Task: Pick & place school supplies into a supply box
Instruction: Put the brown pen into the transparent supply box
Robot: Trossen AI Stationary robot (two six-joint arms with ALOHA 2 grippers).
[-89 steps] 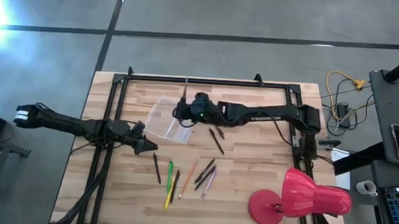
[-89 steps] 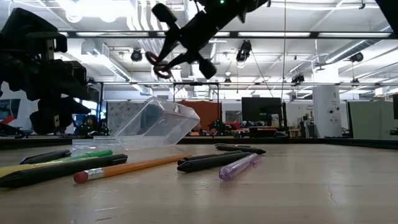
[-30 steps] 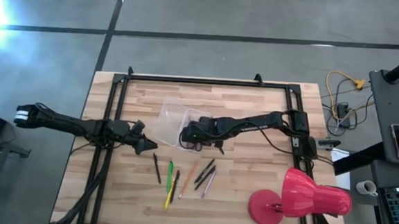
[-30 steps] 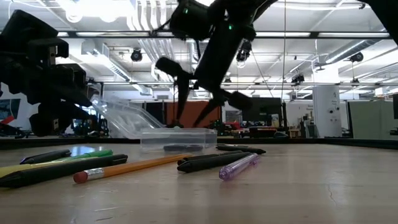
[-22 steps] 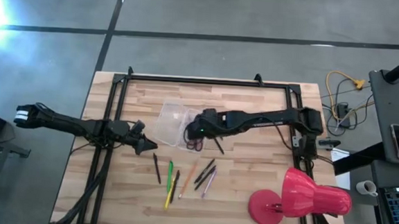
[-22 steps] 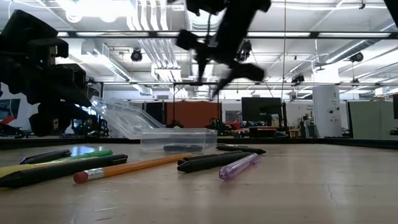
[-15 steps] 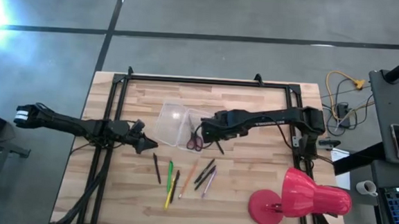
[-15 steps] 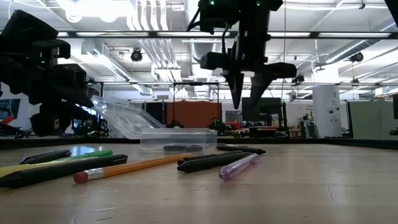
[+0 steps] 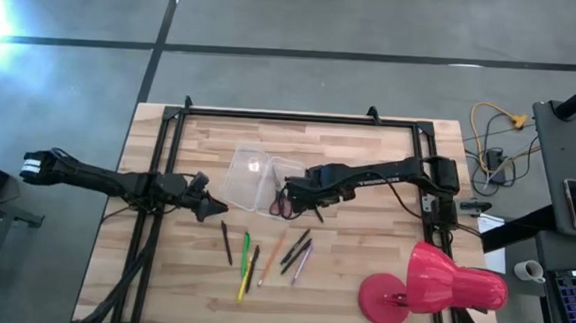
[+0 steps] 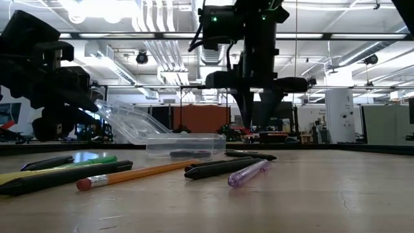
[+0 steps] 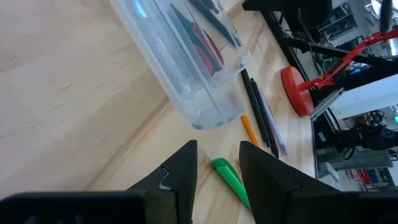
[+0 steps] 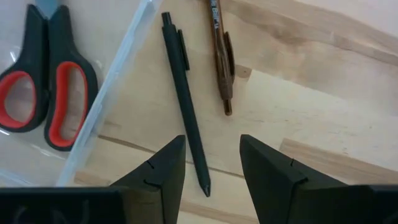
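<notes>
The clear supply box (image 9: pixel 252 174) lies at the table's middle, and the red-handled scissors (image 12: pixel 43 102) rest flat in it (image 9: pixel 280 203). My right gripper (image 9: pixel 301 195) hangs open just right of the box, fingers pointing down (image 10: pixel 257 113). Below it a black pen (image 12: pixel 185 118) and a brown pen (image 12: pixel 221 59) lie on the wood; the black pen's tip lies between the fingers (image 12: pixel 212 149), untouched. Several more pens and pencils (image 9: pixel 272 256) lie nearer the table's near edge. My left gripper (image 9: pixel 210 209) waits open, left of the box (image 11: pixel 217 149).
A big red lamp (image 9: pixel 431 285) stands at the near right corner. A black frame rail (image 9: pixel 291 117) runs along the far edge, with rails down both sides. A green pen (image 11: pixel 233 177) lies just ahead of my left gripper. Bare wood shows right of the pens.
My right gripper has come down from higher over the box and drawn back toward the table's right, turning until its fingers point straight down over the black and brown pens. The scissors have gone from its grip into the box. The left arm has kept still.
</notes>
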